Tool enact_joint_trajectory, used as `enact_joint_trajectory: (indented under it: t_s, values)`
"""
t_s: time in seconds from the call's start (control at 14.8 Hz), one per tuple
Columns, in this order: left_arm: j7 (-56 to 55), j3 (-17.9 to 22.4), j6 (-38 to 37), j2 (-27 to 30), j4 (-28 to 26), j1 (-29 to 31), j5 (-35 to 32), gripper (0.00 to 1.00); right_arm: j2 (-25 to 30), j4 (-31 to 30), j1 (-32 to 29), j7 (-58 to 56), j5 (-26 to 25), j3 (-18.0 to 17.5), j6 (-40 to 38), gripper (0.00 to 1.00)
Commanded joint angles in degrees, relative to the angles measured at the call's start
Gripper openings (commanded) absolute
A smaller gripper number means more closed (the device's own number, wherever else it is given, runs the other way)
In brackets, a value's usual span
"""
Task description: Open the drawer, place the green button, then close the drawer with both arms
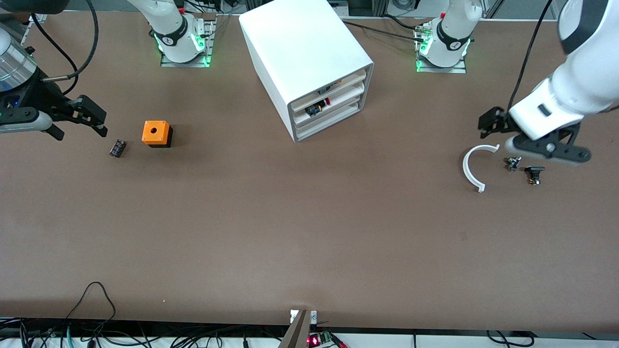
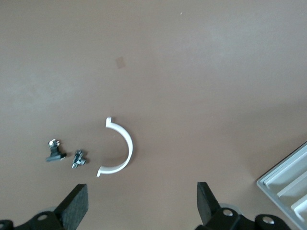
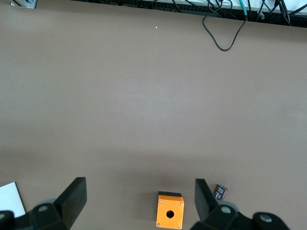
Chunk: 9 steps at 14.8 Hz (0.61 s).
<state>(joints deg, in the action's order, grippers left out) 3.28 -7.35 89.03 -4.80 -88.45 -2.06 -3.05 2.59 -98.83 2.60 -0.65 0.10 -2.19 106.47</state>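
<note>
The white cabinet [image 1: 309, 53] stands between the two arm bases. Its lowest drawer [image 1: 333, 117] sits pushed in below two upper drawers that show small parts. A button with a green cap does not show in any view. My left gripper [image 1: 491, 124] is open and empty over the table at the left arm's end, beside a white curved piece [image 1: 471, 169]; in the left wrist view [image 2: 142, 206] nothing lies between its jaws. My right gripper [image 1: 80, 126] is open and empty at the right arm's end, as its wrist view [image 3: 140, 201] shows.
An orange box with a hole [image 1: 155, 133] [image 3: 170, 211] and a small dark part [image 1: 117, 148] lie near the right gripper. Two small black parts [image 1: 512, 163] [image 1: 534, 173] lie beside the curved piece [image 2: 125, 148]. The cabinet's corner [image 2: 288, 187] shows in the left wrist view.
</note>
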Motion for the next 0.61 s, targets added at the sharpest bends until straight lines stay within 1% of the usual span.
enact_joint_trajectory:
  t_s: [0.0,0.34,0.47,0.54]
  values:
    - [1.63,1.98,3.08,4.8,-7.09,-1.63,-0.29,1.0,-0.57,1.54,-0.31,-0.49,0.86,-0.09,-1.27,1.0]
    - [0.67,2.07,-0.16,4.8,-6.57,-0.57,1.29,1.0,-0.57,1.54,-0.31,-0.49,0.78,-0.09,-1.36,1.0]
    - [0.41,2.07,0.18,4.36,-5.17,-0.57,1.38,1.0,-0.48,1.54,-0.31,-0.49,0.78,-0.09,-1.36,1.0]
    - [0.23,1.46,0.18,4.36,-4.98,-0.66,1.38,1.0,-0.57,1.54,-0.31,-0.49,0.78,-0.09,-1.36,1.0]
